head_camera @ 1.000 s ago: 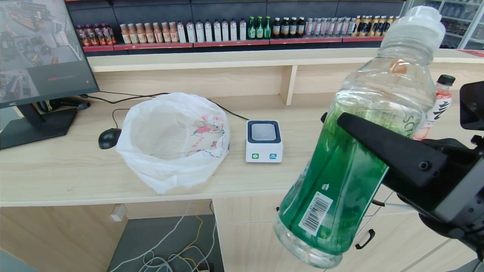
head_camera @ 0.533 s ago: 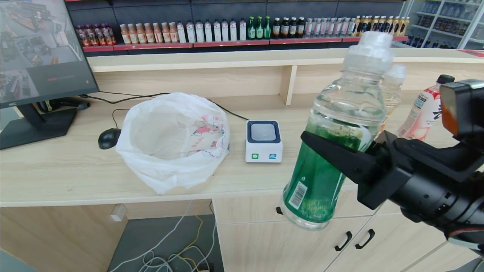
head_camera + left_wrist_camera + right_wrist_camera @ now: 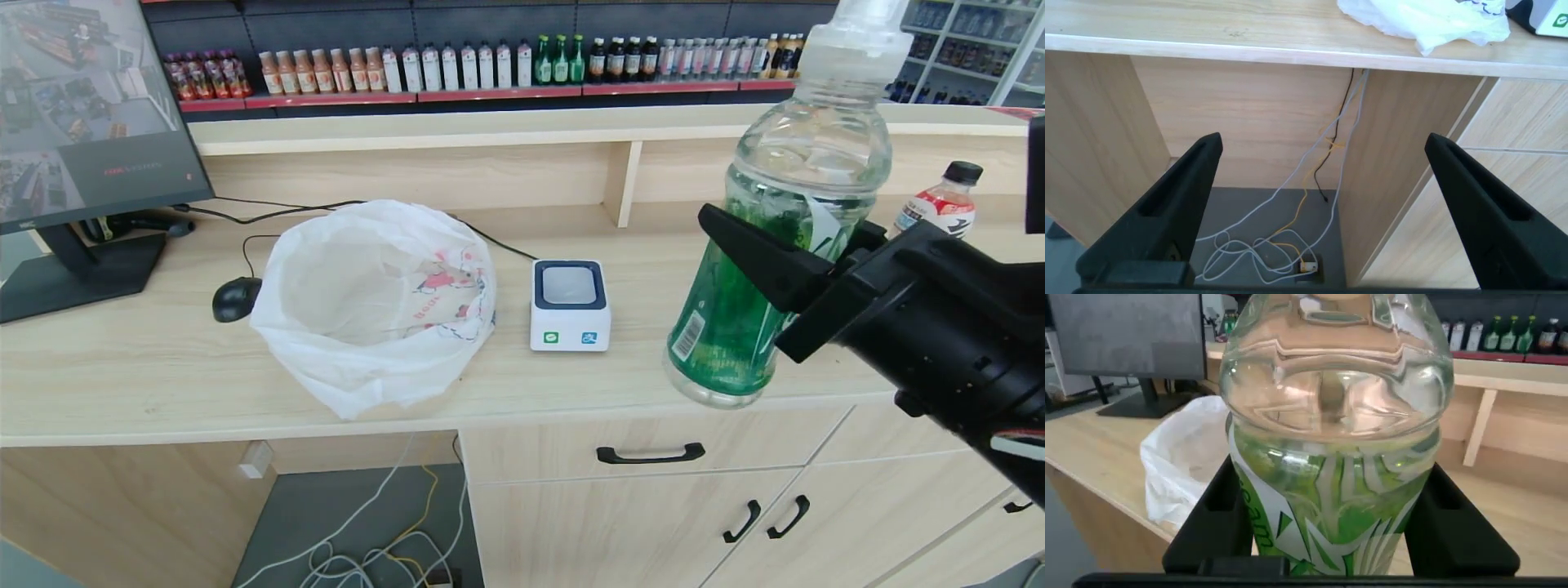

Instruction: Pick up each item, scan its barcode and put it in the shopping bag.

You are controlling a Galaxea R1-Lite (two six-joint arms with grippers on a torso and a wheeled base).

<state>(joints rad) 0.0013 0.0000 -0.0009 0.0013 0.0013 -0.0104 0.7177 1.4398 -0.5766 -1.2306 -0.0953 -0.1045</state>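
The clear plastic bottle with the green wrap label (image 3: 727,335) stands nearly upright in the right gripper (image 3: 792,229), cap leaning slightly right. It sits to the right of the white box scanner with the dark glass top (image 3: 570,305), and its base shows against the near edge of the pale wooden counter (image 3: 122,367). The black jaws are clamped on the bottle's middle, one finger across the label's upper part and the other behind the right side; the right wrist view shows the bottle (image 3: 1331,457) seated squarely between them. The left gripper (image 3: 1323,212) hangs low in front of the counter's open underside, jaws spread wide and holding nothing. The white barcode patch (image 3: 688,335) sits low on the label's left side, turned toward the scanner's side of the scene. The crumpled white plastic shopping bag (image 3: 371,302) stands open further left. A pink-and-white labelled bottle with a black cap (image 3: 939,204) waits at the far right. The held bottle is probably thin-walled and springy, so a hard squeeze would dent it, and its glossy round body could swivel or slide between two flat fingers. How full it is cannot be told; if full, it would pull downward when tilted. The mid-body hold looks sensible, leaving the barcode uncovered.
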